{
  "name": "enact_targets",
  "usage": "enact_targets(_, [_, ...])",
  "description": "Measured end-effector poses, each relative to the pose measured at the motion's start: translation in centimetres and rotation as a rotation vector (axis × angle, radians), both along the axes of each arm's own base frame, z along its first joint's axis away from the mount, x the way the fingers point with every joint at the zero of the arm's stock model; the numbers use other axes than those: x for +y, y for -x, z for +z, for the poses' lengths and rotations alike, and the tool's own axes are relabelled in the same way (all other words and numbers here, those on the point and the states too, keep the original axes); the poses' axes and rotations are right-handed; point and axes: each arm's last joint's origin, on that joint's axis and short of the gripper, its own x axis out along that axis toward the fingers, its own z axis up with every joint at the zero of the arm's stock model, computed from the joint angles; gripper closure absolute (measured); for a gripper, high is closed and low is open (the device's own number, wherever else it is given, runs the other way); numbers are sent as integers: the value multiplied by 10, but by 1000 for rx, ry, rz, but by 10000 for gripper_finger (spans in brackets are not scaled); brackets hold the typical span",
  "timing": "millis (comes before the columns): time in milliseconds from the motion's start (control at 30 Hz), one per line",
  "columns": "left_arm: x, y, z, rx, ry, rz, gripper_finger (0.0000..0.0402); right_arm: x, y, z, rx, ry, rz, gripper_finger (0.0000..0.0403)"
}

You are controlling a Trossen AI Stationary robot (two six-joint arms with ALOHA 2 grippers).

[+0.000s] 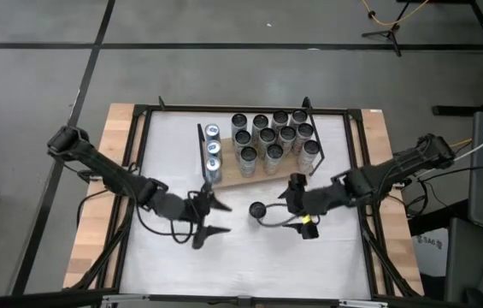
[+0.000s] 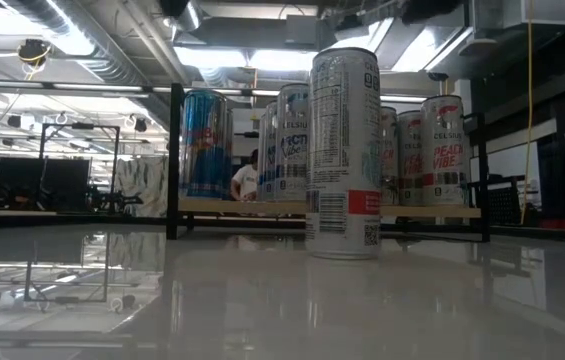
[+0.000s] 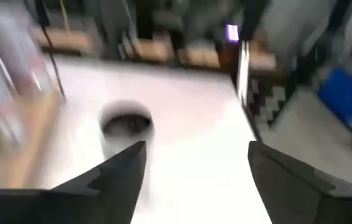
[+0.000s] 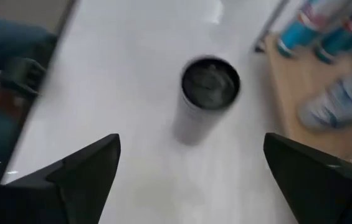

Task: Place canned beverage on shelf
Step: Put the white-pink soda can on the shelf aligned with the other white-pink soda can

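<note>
One canned beverage (image 1: 256, 209) stands upright on its base on the white tabletop, in front of the shelf; it also shows in the low view (image 2: 343, 150). The shelf (image 1: 243, 180) is a light-brown board with black wire ends, and it carries several upright cans (image 1: 271, 137). My left gripper (image 1: 224, 217) is open just left of the lone can (image 3: 126, 127), with nothing between its fingers. My right gripper (image 1: 291, 205) is open just right of the same can (image 4: 207, 93), above table level, also empty.
Three blue-topped cans (image 1: 213, 150) stand in a row at the shelf's left end, by its black wire frame (image 1: 200, 145). Bare white tabletop (image 1: 250, 265) lies toward the near edge. Black frame rails (image 1: 363, 171) border the table's sides.
</note>
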Motion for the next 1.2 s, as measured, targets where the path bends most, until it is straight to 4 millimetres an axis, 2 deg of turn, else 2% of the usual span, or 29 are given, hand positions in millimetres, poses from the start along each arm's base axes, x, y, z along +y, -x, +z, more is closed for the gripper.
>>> enact_targets(100, [-9,3,-15,111,25,-35,149,8,-1,-9,19,64,-80,13])
enact_targets(233, [-18,-4,-36,180,13,-31,187,16,-10,-25,62,94,-106,13])
enact_targets(467, [-23,-29,-71,188,8,1,243,26,-29,-59,167,136,-116,13])
enact_targets(667, [-19,-47,-90,155,28,34,275,31,-39,-74,184,147,-115,13])
enact_targets(833, [-12,-54,-97,148,35,60,287,34,-45,-75,141,124,-115,13])
enact_targets(1200, [6,-63,-94,114,52,112,290,37,-48,-73,115,73,-90,13])
